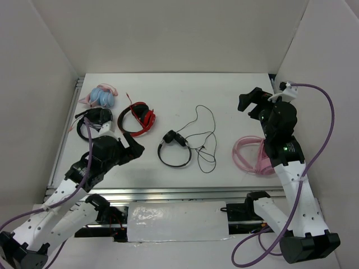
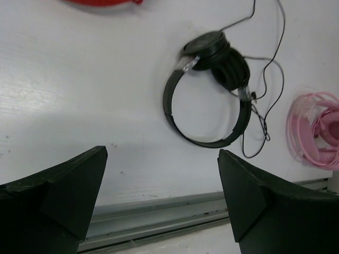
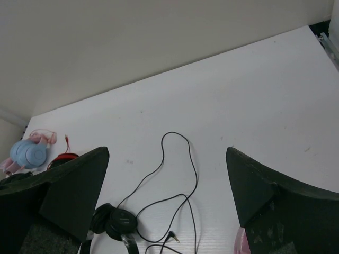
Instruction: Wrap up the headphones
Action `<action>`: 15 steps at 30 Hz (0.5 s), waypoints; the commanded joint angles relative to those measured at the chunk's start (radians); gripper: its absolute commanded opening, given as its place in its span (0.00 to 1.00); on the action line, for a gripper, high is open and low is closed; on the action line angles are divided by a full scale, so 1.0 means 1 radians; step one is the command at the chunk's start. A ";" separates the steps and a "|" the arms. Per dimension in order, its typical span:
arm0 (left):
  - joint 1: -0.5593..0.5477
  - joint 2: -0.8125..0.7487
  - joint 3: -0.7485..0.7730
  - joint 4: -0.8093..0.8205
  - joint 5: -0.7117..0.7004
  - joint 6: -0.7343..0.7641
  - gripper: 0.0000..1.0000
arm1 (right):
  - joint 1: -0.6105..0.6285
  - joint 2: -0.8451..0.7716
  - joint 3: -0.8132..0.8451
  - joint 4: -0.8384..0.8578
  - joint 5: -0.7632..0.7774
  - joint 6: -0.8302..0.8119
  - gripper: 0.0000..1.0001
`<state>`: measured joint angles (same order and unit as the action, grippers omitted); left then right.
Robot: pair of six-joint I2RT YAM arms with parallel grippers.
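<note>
On the far left of the white desk (image 1: 224,89), light blue headphones (image 1: 102,96) with pink parts are seen, and just in front of them lies a bulkier black headset (image 1: 95,119). The left tool (image 2: 162,152) is held over the near left part of the desk, just in front of that headset. Its jaws are spread wide and nothing is gripped between them. From the top view it cannot be told surely whether the tool touches the desk, but it seems to be raised above it. To the right of the headset, red-and-black headphones (image 1: 140,116) are placed. Further right, near the middle of the desk, the headphones (image 1: 171,138) lie flat, with the two small earcups folded together on the far side and the thin headband making a ring toward the near edge. They are touched by neither tool. The long thin cable (image 3: 172,133) is not wrapped: it is spread in loose loops over the desk to the right of the earcups and behind them, and its plug (image 3: 172,236) rests near them. Pink headphones (image 1: 249,154) are found to the right of the cable, partly hidden under the right arm. The right tool (image 3: 168,151) is held high over the far right part of the desk, also with its jaws wide apart and with nothing held.
</note>
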<state>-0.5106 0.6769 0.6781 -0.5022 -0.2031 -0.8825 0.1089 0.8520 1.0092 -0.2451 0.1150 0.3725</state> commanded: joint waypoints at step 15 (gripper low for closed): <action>-0.279 0.413 -0.031 0.257 -0.163 -0.338 0.99 | 0.009 0.027 0.000 -0.057 0.046 0.098 1.00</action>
<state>-0.7887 1.0378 0.5858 -0.3367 -0.2741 -1.1542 0.1093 0.8776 1.0073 -0.2783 0.1642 0.4404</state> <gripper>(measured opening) 0.993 0.996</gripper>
